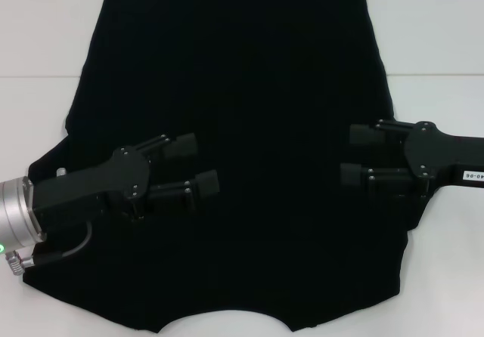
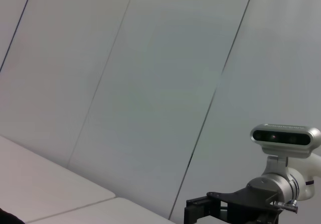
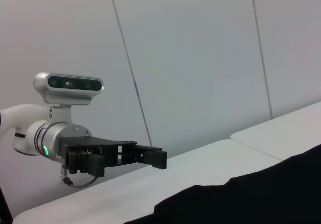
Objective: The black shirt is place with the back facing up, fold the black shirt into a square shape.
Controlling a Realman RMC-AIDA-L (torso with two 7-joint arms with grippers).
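Observation:
The black shirt (image 1: 249, 103) lies spread flat on the white table, filling most of the head view, with its curved neckline at the near edge. My left gripper (image 1: 195, 164) hovers over the shirt's left part, fingers open and empty, pointing right. My right gripper (image 1: 354, 156) hovers over the shirt's right part, fingers open and empty, pointing left. The two grippers face each other across the middle. The right wrist view shows the left gripper (image 3: 150, 155) far off above the table and a bit of the shirt (image 3: 251, 199). The left wrist view shows the right arm's gripper (image 2: 200, 209).
The white table (image 1: 45, 42) shows bare at the left and right (image 1: 439, 95) of the shirt. A seam line crosses the table top. Grey wall panels (image 2: 150, 83) stand behind the table in both wrist views.

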